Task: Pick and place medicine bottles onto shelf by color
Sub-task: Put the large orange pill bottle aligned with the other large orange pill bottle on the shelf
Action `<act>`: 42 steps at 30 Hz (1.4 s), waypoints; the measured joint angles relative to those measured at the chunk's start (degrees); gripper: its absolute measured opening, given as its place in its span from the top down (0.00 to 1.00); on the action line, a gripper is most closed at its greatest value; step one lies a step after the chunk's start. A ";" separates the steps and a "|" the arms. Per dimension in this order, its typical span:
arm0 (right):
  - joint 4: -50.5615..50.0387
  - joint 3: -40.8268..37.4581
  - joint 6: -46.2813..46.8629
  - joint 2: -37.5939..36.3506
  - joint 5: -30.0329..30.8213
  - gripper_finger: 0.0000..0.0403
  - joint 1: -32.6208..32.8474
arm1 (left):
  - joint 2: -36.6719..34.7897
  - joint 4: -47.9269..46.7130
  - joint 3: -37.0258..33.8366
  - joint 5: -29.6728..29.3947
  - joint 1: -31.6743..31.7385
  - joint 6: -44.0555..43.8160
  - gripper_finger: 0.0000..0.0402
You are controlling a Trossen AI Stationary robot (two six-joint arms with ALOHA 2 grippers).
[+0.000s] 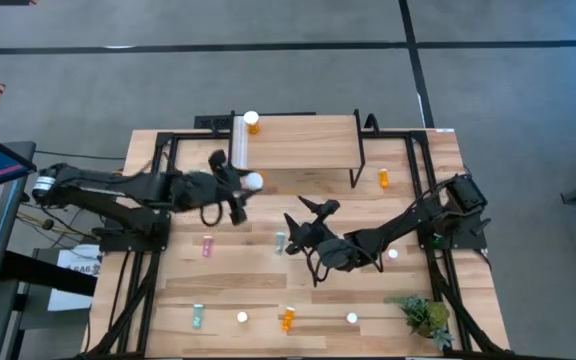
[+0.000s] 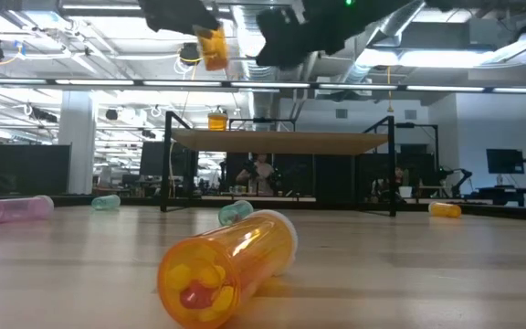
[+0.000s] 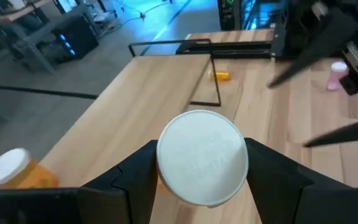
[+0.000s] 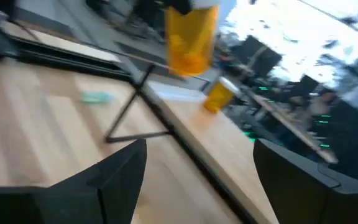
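The left arm reaches in front of the shelf (image 1: 298, 140), its left end effector (image 1: 246, 182) clamped on an orange white-capped bottle (image 3: 202, 158). The right end effector (image 1: 303, 215), fingers spread and empty, hangs above the table (image 1: 248, 285). Another orange bottle (image 1: 252, 122) probably stands on the shelf corner.

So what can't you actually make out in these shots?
- Held bottle: left wrist view shows only its white lid, pinched in the left gripper; the body is hidden behind it.
- Right gripper, open: right wrist view is motion-blurred.
- Shelf: low view sees only its edge, not the top.
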 joint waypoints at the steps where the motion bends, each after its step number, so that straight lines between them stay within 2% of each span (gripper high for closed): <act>1: -1.77 0.00 2.82 -0.94 -3.02 0.22 -0.21 | -1.37 -1.35 0.00 1.23 1.38 -0.08 0.51; 7: -18.73 0.05 23.95 -7.01 -27.17 0.22 -3.86 | -5.93 -4.48 0.05 8.42 11.55 0.71 0.51; 10: -21.73 -0.06 27.96 -7.95 -32.15 0.22 -5.31 | -5.06 -8.02 2.06 14.04 16.99 0.82 0.51; 17: -22.06 -0.04 27.34 -8.06 -33.07 0.22 -5.41 | 0.94 -9.26 7.63 25.14 26.73 2.92 0.51; 22: -21.97 -0.04 26.74 -8.04 -31.22 0.23 -4.12 | 5.59 -8.74 7.93 33.60 32.88 2.97 0.51; 31: -22.10 -0.04 26.63 -8.02 -30.19 0.23 -2.76 | 13.21 -7.70 7.91 41.60 41.83 2.92 0.51; 42: -22.06 -0.04 26.67 -8.00 -30.17 0.23 -3.52 | 17.71 -6.57 8.13 46.36 44.83 2.56 0.51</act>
